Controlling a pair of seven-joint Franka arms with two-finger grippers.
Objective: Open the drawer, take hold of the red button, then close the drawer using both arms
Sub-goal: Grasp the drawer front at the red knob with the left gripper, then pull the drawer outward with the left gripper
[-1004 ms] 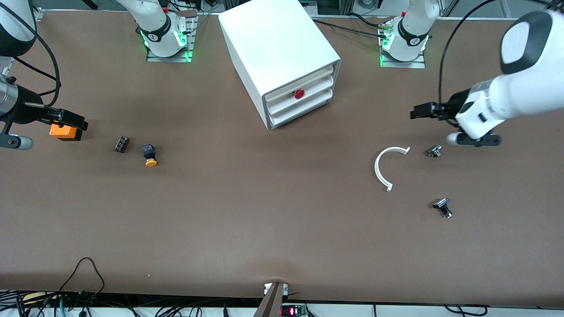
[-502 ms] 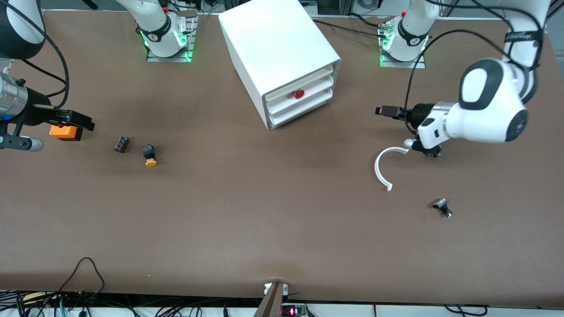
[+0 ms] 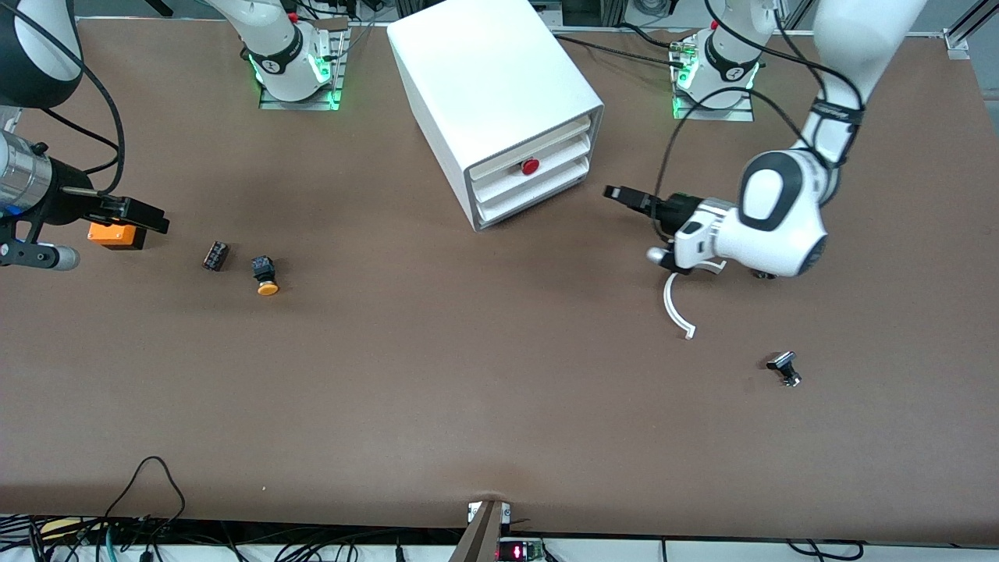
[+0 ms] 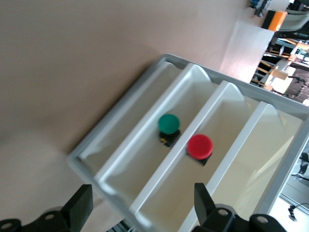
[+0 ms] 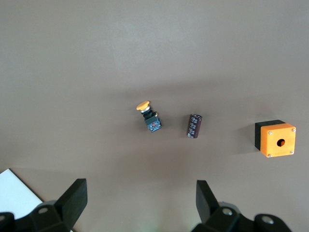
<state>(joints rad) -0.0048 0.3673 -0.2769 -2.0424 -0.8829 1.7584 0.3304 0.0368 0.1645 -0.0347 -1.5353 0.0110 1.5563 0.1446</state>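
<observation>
Left claw [image 3: 616, 192] now nearer cabinet [image 3: 499, 101]

Both arms are glossy white with rounded housings and black rings at the joints — the left arm [image 3: 780, 215] carries a loose black cable looping along it and a black band with pale lettering. The bases stand on metal plates lit green. Each hand — left hand [image 3: 624, 193], right hand [image 3: 129, 212] — is black with two flat fingers [image 4: 83, 209].
</observation>
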